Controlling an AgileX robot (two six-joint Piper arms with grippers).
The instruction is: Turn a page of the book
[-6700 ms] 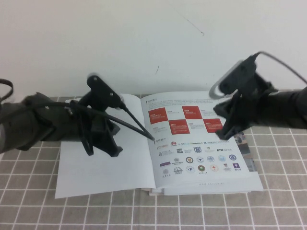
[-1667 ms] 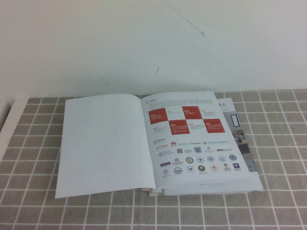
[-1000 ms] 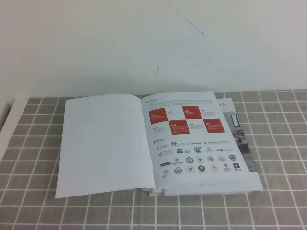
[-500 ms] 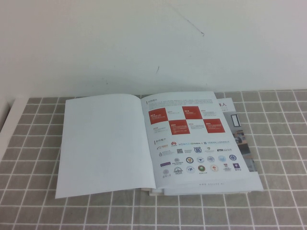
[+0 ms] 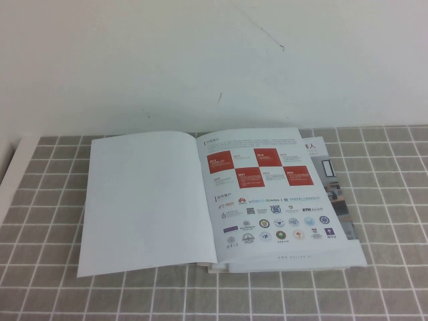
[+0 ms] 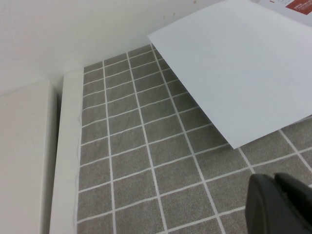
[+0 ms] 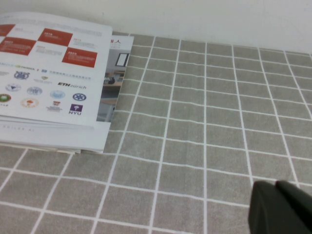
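The book [image 5: 267, 200] lies open and flat on the grey checked cloth. Its page [image 5: 147, 200] is folded over to the left with the plain white face up. The right-hand leaf shows red squares and rows of logos. Neither arm appears in the high view. My left gripper [image 6: 274, 179] is shut and holds nothing, low over the cloth, apart from the white page [image 6: 243, 73]. My right gripper [image 7: 276, 187] is shut and holds nothing, over bare cloth some way from the book [image 7: 53, 73].
A second booklet [image 5: 331, 174] lies under the book and peeks out at its right edge. A white wall [image 5: 214, 60] rises behind the table. A white ledge [image 6: 29, 146] borders the cloth [image 5: 388, 267] on the left.
Several seconds ago both arms stood over the open book; they have since left the high view. Over the last second nothing has moved.
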